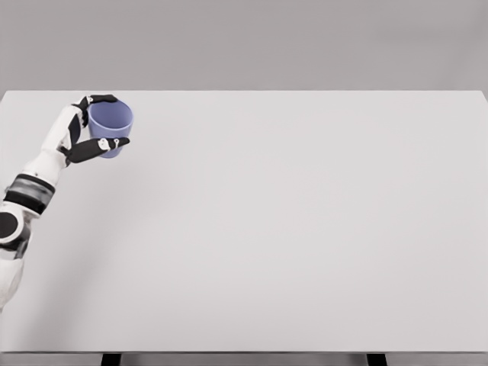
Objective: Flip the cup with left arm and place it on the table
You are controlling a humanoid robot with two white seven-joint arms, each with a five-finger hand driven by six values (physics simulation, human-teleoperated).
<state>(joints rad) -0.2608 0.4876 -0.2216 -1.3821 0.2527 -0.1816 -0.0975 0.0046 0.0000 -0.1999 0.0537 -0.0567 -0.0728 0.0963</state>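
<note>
Nearest to me, at the lower left edge of the view, my left arm (23, 206) comes in: a white shoulder and upper section, then a dark band with grey stripes around the forearm, then the white forearm rising up and to the right over the bench (290, 229). The near edge of the bench runs along the bottom of the view, with two dark legs (111, 359) showing just beneath it, one toward the left and one toward the right.

Further out, toward the far left corner of the bench, my left hand (90, 130) is wrapped around the cup (111, 122). The cup is blue-violet, and I am gripping it from its left side. One dark finger (101, 98) lies across the far side of the rim, and my thumb (103, 147) crosses in front of the lower part of the wall, so the cup sits pinched between them. Its mouth faces up and a little toward me, so I can see into the hollow inside. The base is partly hidden behind my thumb, and I cannot tell whether it touches the bench or hangs just above it.

Beyond the cup, the far edge of the bench meets a plain grey wall (305, 46).
</note>
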